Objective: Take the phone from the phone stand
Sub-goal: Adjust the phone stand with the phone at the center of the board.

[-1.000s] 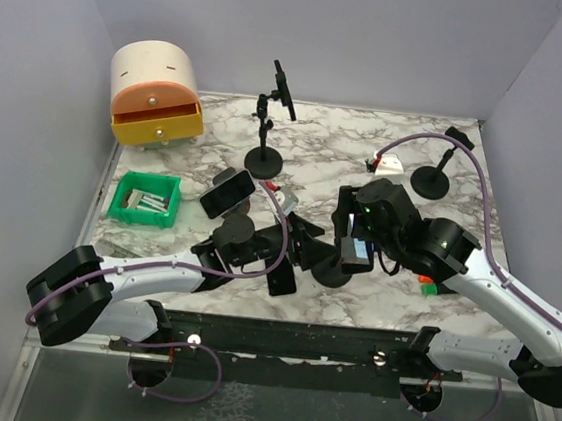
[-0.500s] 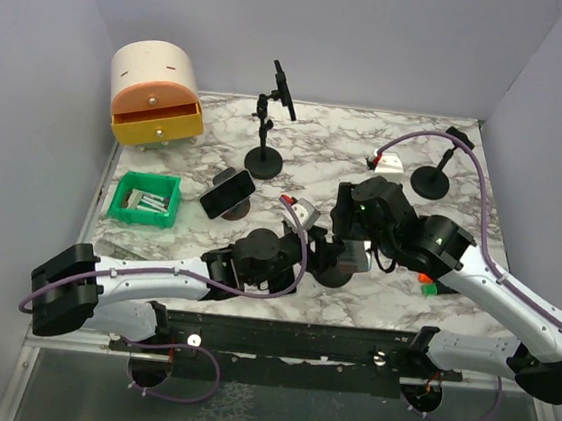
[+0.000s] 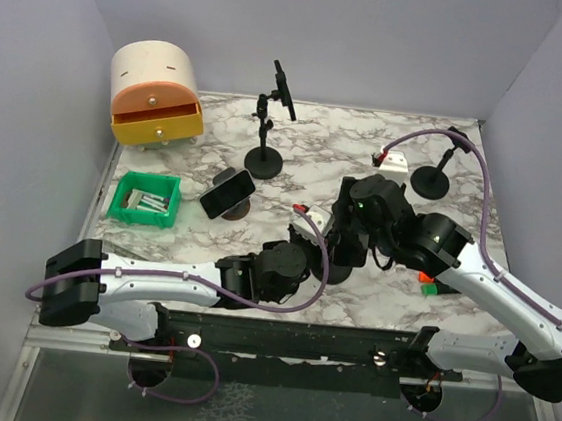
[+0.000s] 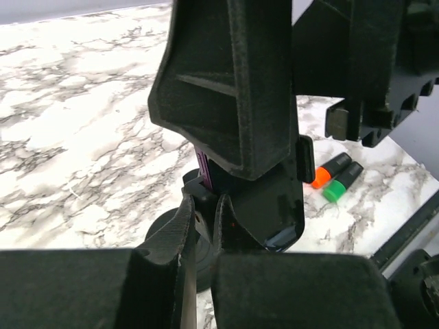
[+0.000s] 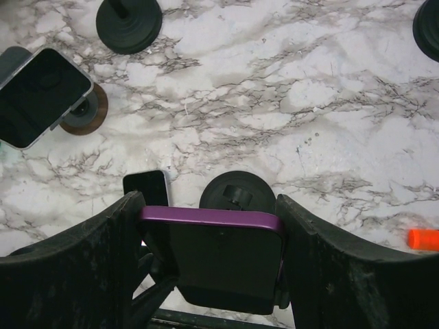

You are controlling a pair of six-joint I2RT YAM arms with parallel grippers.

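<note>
The right gripper (image 5: 211, 229) squeezes the phone (image 5: 214, 257) by its side edges, right above the phone stand (image 5: 236, 194). The left gripper (image 4: 202, 219) is closed and empty next to the stand. The phone looks stiff, smooth, slippery and breakable, so hold the edges, not the glass.

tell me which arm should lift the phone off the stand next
Right: the right gripper clasps the phone by its side edges from above, while the left gripper is closed next to the stand, holding nothing.
</note>
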